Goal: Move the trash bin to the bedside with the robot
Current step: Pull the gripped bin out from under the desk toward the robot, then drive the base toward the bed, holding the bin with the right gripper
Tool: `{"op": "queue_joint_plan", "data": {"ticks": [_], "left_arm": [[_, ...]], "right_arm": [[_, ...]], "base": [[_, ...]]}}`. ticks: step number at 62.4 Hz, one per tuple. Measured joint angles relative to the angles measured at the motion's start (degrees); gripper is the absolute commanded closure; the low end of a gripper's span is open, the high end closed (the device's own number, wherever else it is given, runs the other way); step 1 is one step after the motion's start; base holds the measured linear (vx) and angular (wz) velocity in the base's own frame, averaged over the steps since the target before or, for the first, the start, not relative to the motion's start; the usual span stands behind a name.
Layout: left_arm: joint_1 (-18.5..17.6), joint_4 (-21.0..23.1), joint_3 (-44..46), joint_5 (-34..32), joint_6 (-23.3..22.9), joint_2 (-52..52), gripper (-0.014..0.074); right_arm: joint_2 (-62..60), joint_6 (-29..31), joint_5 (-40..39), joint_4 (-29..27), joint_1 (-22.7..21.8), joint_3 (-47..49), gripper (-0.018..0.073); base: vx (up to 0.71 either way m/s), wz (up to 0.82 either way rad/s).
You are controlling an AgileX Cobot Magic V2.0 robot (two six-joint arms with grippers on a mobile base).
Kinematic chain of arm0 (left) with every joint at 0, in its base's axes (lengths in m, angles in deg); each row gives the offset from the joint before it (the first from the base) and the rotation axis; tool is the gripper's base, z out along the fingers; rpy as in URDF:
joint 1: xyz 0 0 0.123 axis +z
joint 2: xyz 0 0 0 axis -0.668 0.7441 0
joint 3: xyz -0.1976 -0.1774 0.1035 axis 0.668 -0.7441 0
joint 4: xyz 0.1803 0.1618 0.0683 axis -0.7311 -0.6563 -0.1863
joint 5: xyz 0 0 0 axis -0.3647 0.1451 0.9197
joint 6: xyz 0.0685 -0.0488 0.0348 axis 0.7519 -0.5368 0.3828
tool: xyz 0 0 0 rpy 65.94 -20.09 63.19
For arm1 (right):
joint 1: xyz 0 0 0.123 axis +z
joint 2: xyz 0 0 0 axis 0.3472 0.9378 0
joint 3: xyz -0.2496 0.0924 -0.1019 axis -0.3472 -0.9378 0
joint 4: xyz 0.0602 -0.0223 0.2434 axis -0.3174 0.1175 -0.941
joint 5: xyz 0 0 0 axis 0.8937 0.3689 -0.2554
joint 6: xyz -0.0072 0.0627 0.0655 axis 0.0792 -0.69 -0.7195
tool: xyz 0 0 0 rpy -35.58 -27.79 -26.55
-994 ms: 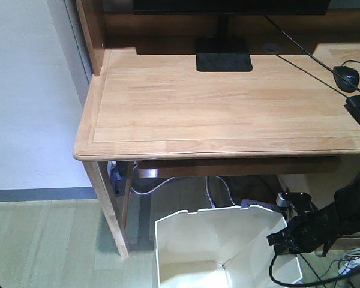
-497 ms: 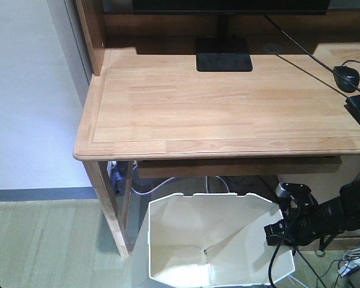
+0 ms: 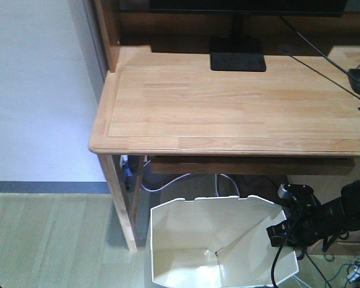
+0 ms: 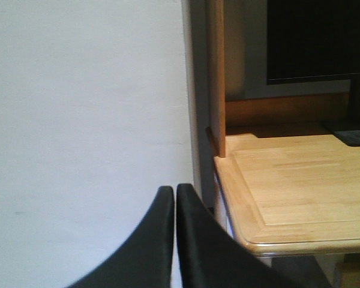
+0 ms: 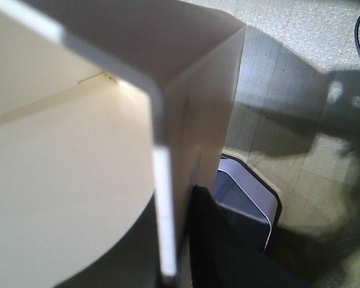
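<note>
Trash bin (image 3: 192,237) at bottom centre of front view, below front edge of tabletop (image 3: 228,108), beside the left desk leg. Right gripper (image 3: 279,231) clamped on its right rim, thin wall between the fingers. Left gripper (image 4: 171,195) closed on nothing, tips touching, low in left wrist view against white wall (image 4: 84,108).
</note>
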Motion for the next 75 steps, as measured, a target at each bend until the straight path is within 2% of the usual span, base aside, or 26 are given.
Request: {"op": "queue_joint_plan", "data": {"ticks": [38,75], "left_arm": [[0.0,0.0,0.0,0.0,0.0,0.0,0.0603],[0.0,0.0,0.0,0.0,0.0,0.0,0.0603]], "right_arm": [[0.0,0.0,1.27,0.0,0.0,0.0,0.0564],[0.0,0.0,1.29,0.0,0.0,0.0,0.0564]], "base": [[-0.11,0.35],[-0.16,0.57]]}}
